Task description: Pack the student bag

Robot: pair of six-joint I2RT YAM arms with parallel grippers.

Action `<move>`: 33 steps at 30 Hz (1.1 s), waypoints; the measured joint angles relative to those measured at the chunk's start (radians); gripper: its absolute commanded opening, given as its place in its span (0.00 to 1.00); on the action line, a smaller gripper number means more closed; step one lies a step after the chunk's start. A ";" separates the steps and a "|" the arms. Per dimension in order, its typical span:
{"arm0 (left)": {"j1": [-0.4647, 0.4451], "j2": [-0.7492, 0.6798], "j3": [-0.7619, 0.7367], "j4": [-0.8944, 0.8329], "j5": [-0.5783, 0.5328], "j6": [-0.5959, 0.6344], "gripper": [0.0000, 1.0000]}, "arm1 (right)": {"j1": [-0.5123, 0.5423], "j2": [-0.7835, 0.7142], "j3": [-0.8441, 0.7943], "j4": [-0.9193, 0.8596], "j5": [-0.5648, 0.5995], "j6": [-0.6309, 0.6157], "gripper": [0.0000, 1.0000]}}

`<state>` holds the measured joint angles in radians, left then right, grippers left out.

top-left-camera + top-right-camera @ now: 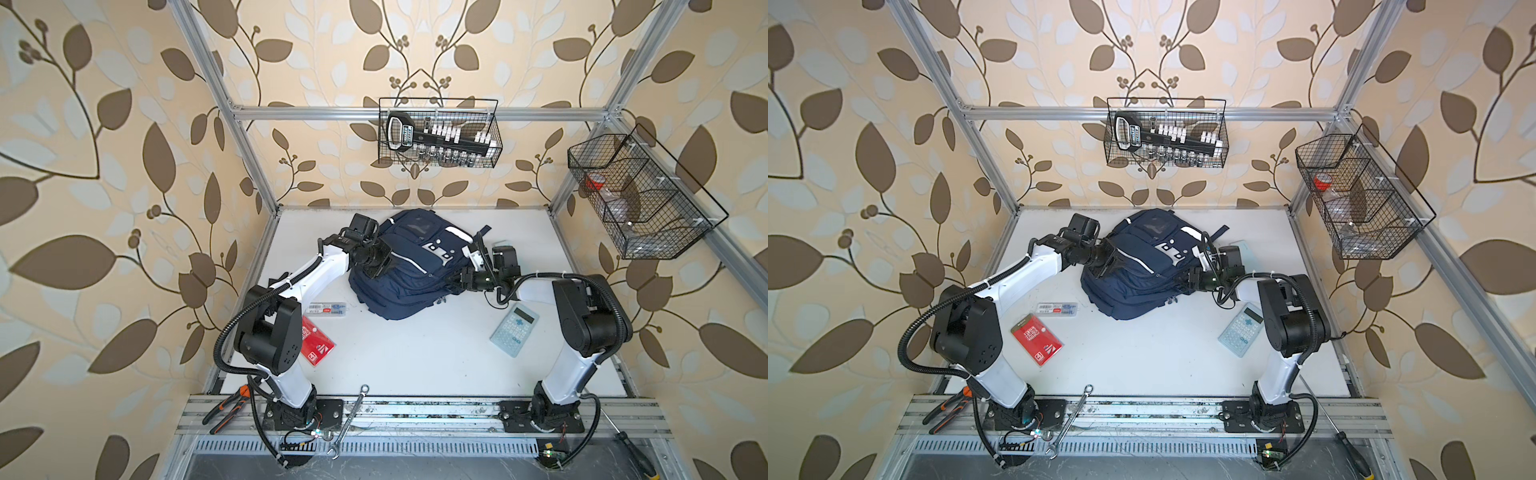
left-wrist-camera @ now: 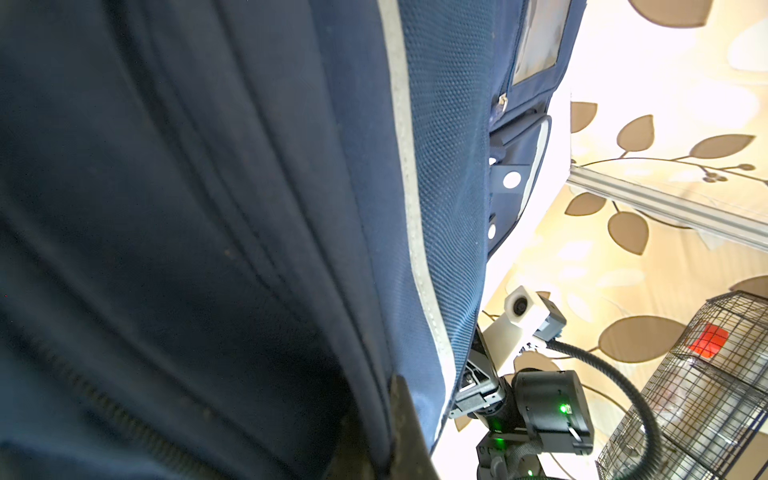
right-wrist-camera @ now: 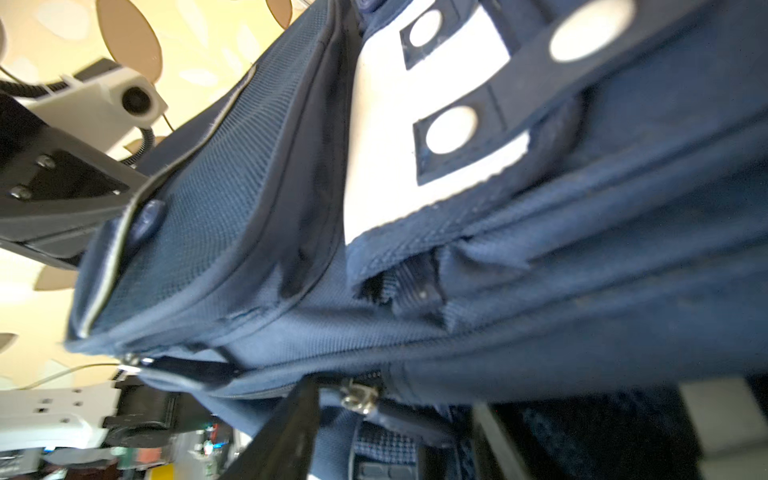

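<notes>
Left gripper (image 1: pixel 376 266): jaws closed tight, pressed into the 9 o'clock edge of the student bag (image 1: pixel 407 266). You can't tell whether any fabric is pinched.

Right gripper (image 1: pixel 453 284): at the bag's 4 o'clock edge, jaws standing apart and gripping nothing you can see. Only the right wrist view shows a metal zip pull (image 3: pixel 359 397) lying between its fingers (image 3: pixel 286 432).

The bag lies front up toward 12 o'clock on the white table (image 1: pixel 415 365).

The right wrist view shows the white patch (image 3: pixel 386 166) close up, with pale dots in navy squares and no lettering. The left wrist view shows a clear window pocket (image 2: pixel 536 45) and a reflective stripe (image 2: pixel 409 187).

Writing:
- Red packet (image 1: pixel 1037 338), at the bag's 8 o'clock — white print, unreadable.
- Clear barcoded pack (image 1: pixel 326 309) beside it — too small to read.
- Calculator (image 1: pixel 514 330), at the bag's 4 o'clock — keys illegible.
</notes>
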<state>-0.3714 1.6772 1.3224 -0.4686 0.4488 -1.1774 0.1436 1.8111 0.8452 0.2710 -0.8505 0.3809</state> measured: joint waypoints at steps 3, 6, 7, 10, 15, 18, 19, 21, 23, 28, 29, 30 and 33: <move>0.000 0.000 0.000 0.000 0.000 0.000 0.00 | 0.000 -0.002 -0.002 0.012 -0.011 0.006 0.42; 0.000 0.000 0.000 0.000 0.000 0.000 0.00 | 0.000 -0.019 -0.021 0.022 -0.011 0.014 0.31; 0.000 0.000 0.000 0.000 0.000 0.000 0.00 | 0.000 -0.027 -0.030 0.025 -0.014 0.018 0.31; 0.000 0.000 0.000 0.001 0.000 0.000 0.00 | 0.005 -0.052 -0.055 0.026 -0.015 0.020 0.30; 0.000 0.002 0.000 0.001 0.000 0.000 0.00 | 0.019 -0.105 -0.090 0.019 -0.005 0.018 0.18; 0.000 0.002 0.000 0.001 0.000 0.000 0.00 | 0.024 -0.128 -0.092 0.006 0.020 0.016 0.08; 0.000 0.002 0.000 0.001 0.000 0.000 0.00 | 0.024 -0.132 -0.092 0.000 0.030 0.015 0.03; 0.000 0.002 0.000 0.001 0.000 0.000 0.00 | 0.024 -0.137 -0.092 -0.012 0.045 0.018 0.00; 0.000 0.003 0.000 0.001 0.000 0.000 0.00 | 0.025 -0.139 -0.092 -0.025 0.059 0.018 0.00; 0.000 0.008 0.000 0.001 0.002 0.000 0.00 | 0.037 -0.150 -0.092 -0.046 0.089 0.014 0.00; 0.000 0.009 0.000 0.001 0.002 0.000 0.00 | 0.042 -0.150 -0.092 -0.048 0.097 0.014 0.00; 0.000 0.010 0.000 0.001 0.003 0.000 0.00 | 0.048 -0.150 -0.092 -0.051 0.106 0.013 0.00; 0.001 0.013 0.000 0.001 0.005 0.001 0.00 | 0.067 -0.150 -0.092 -0.058 0.133 0.013 0.10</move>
<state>-0.3706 1.6901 1.3224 -0.4675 0.4534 -1.1767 0.2108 1.6611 0.7536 0.2134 -0.7174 0.3939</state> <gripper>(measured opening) 0.062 0.050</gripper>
